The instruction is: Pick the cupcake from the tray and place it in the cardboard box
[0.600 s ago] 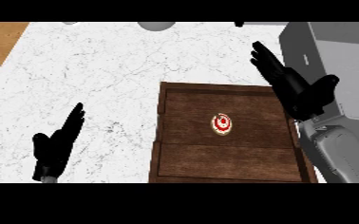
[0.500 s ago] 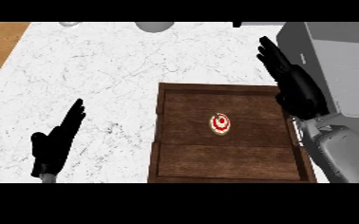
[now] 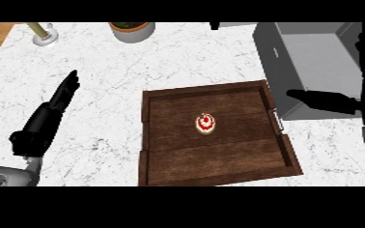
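A small cupcake with white icing and a red top sits near the middle of the dark wooden tray on the marble counter. The box, grey and open-topped, stands just beyond the tray's far right corner. My right hand is mostly cut off by the view's right edge. A black part of it lies across the box's near wall, pointing left, well right of the cupcake and holding nothing. My left hand hovers open above the counter to the left of the tray, fingers straight and pointing away.
A potted plant and a pale candlestick stand at the counter's far left. A small dark object sits at the far edge beside the box. Bare marble lies between my left hand and the tray.
My right hand has moved right, from above the tray's far right corner to over the box's near wall. The view has shifted, showing more of the box. The cupcake has not moved.
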### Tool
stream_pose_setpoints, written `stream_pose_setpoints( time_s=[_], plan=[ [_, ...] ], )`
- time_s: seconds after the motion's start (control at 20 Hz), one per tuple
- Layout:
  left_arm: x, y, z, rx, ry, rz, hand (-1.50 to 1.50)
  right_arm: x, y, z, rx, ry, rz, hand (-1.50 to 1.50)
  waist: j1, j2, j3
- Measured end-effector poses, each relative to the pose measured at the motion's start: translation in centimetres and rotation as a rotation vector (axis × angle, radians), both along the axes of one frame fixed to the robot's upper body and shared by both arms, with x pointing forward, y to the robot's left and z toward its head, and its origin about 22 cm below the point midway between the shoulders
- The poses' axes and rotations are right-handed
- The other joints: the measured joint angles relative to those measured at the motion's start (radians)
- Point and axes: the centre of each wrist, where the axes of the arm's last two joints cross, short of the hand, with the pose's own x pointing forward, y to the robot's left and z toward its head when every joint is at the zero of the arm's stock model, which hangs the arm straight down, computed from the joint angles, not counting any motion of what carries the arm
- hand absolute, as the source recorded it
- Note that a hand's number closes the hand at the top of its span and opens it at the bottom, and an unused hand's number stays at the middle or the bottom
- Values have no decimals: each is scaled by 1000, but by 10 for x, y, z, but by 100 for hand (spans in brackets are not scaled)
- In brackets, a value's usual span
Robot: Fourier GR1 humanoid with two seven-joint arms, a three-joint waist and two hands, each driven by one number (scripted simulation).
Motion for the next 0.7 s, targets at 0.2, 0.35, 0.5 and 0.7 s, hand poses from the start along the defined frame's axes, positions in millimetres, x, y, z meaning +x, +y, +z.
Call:
stream_pose_setpoints(
  time_s=[0.2, 0.35, 0.5, 0.7],
  plan=[
    [5, -3, 14, 18, -36, -53, 0, -30, 11, -3, -166, 9, -33, -150, 19, 9, 1],
    [10, -7, 22, 19, -47, -84, 0, -53, 24, -5, -280, 50, -27, -150, 38, 17, 1],
    [14, -10, 29, 24, -59, -115, 0, -71, 37, 1, -367, 132, -30, -150, 63, 24, 1],
    [19, -16, 32, 25, -66, -154, 0, -85, 56, 12, -483, 307, -10, -150, 97, 34, 0]
  ],
)
